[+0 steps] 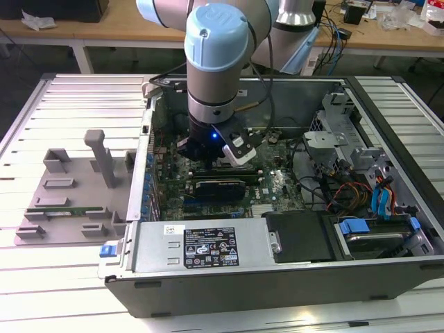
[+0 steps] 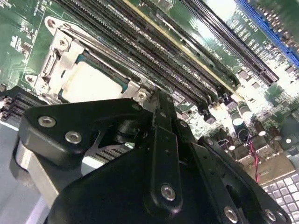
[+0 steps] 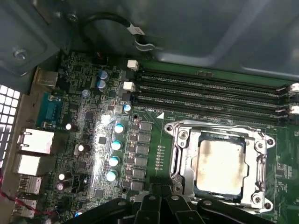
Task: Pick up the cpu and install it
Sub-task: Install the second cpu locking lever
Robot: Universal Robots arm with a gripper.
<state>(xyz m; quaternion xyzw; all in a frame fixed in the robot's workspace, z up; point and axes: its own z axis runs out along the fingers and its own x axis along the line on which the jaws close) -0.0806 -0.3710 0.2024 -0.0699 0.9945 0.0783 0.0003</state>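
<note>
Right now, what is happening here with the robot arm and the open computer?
One robot arm reaches down into the open computer case and hangs over the green motherboard. The cpu already sits in its metal socket frame beside the long memory slots. The gripper is just next to the socket and carries nothing that I can see. On the exterior view's left, a grey tray lies on the table.

We see the cpu (image 3: 219,166) lying flat inside the metal socket frame (image 3: 181,158) on the green motherboard (image 3: 84,140). Beside the frame run long black memory slots (image 3: 210,91). The black tool (image 3: 161,207) hangs just by the frame's edge, apart from the cpu. A row of capacitors (image 3: 114,151) stands near the frame.
</note>
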